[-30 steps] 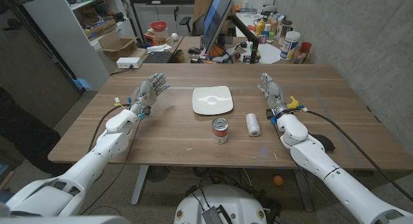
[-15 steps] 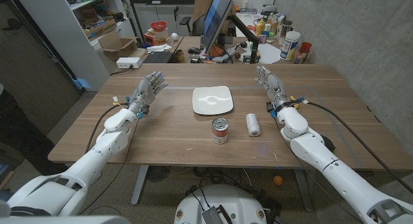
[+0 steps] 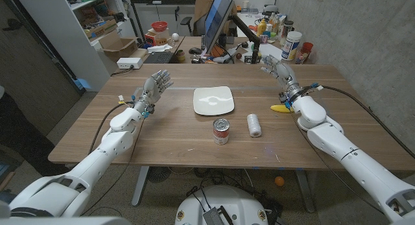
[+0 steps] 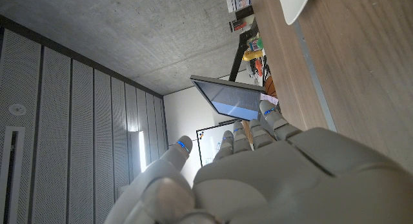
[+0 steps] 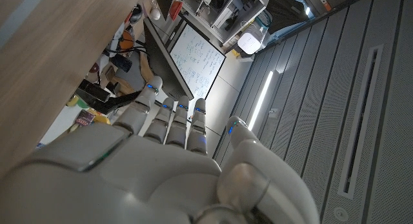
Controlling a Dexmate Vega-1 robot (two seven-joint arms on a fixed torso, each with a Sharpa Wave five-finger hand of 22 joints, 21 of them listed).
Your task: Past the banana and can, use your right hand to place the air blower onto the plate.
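Observation:
The white square plate (image 3: 214, 100) lies at the table's middle. Nearer the front edge stands a red-labelled can (image 3: 221, 131), and the white ribbed spool of thread (image 3: 254, 125) lies just right of it. A yellow banana (image 3: 281, 109) lies right of the spool, beside my right wrist. My right hand (image 3: 279, 69) is raised over the far right of the table, fingers spread and holding nothing, well beyond the banana and spool. My left hand (image 3: 154, 86) hovers left of the plate, fingers apart and empty. The left wrist view shows my left hand (image 4: 258, 179) and the plate's rim (image 4: 293, 1).
Beyond the table's far edge (image 3: 227, 65) stand a monitor (image 3: 217, 17), bottles and jars (image 3: 292, 45) and a cluttered desk. A shelf unit (image 3: 71, 30) rises at the back left. In the right wrist view my right hand (image 5: 161, 159) is above the tabletop (image 5: 51, 50).
My right hand has risen and turned, uncovering the banana beside its wrist. The left hand has shifted slightly away from me. Plate, can and spool have not moved.

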